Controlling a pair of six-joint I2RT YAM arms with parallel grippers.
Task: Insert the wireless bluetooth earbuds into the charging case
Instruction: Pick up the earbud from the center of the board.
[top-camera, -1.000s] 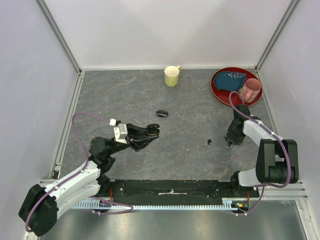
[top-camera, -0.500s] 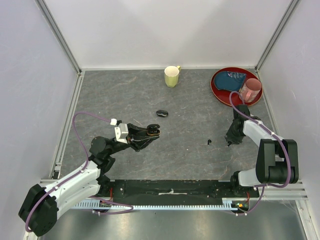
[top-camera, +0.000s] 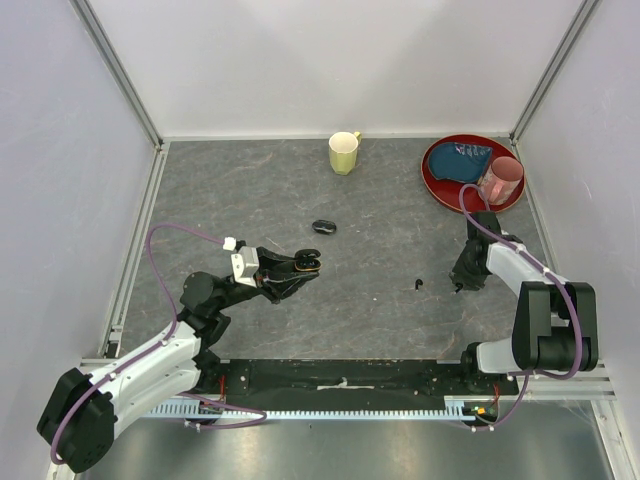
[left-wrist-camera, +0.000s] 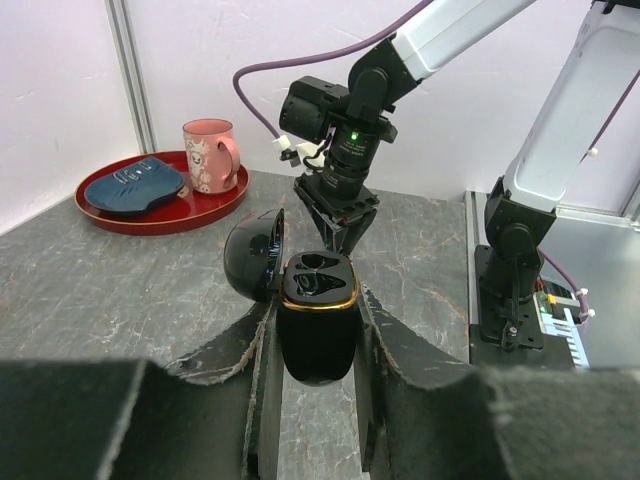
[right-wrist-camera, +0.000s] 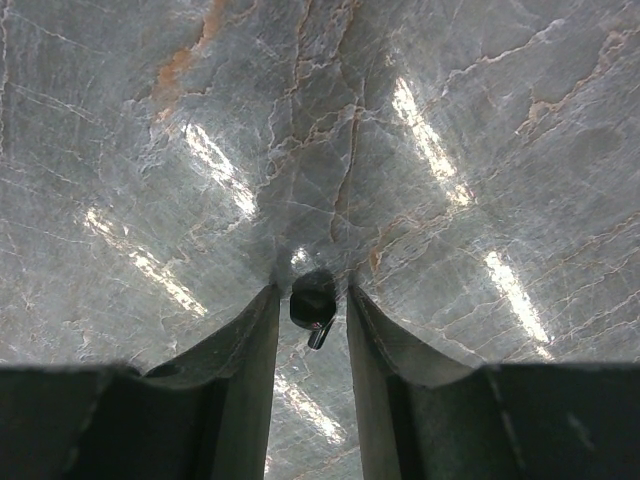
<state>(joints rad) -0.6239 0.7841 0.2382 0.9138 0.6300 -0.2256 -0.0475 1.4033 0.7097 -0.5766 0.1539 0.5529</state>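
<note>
My left gripper (top-camera: 308, 262) is shut on the charging case (left-wrist-camera: 317, 320), a glossy black oval box with a gold rim. It holds the case above the table with the lid (left-wrist-camera: 252, 255) swung open to the left and two empty sockets showing. My right gripper (top-camera: 460, 283) points down at the table on the right. Its jaws are a little apart and straddle one tiny black earbud (right-wrist-camera: 313, 300), which lies on the table between the fingertips. A second earbud (top-camera: 418, 285) lies on the table just left of the right gripper.
A small black oval object (top-camera: 323, 227) lies mid-table beyond the left gripper. A yellow mug (top-camera: 344, 152) stands at the back. A red tray (top-camera: 440, 185) at the back right holds a pink mug (top-camera: 502, 180) and a blue item (top-camera: 468, 160).
The left gripper with the case has held still. The right gripper stays down at the same spot.
</note>
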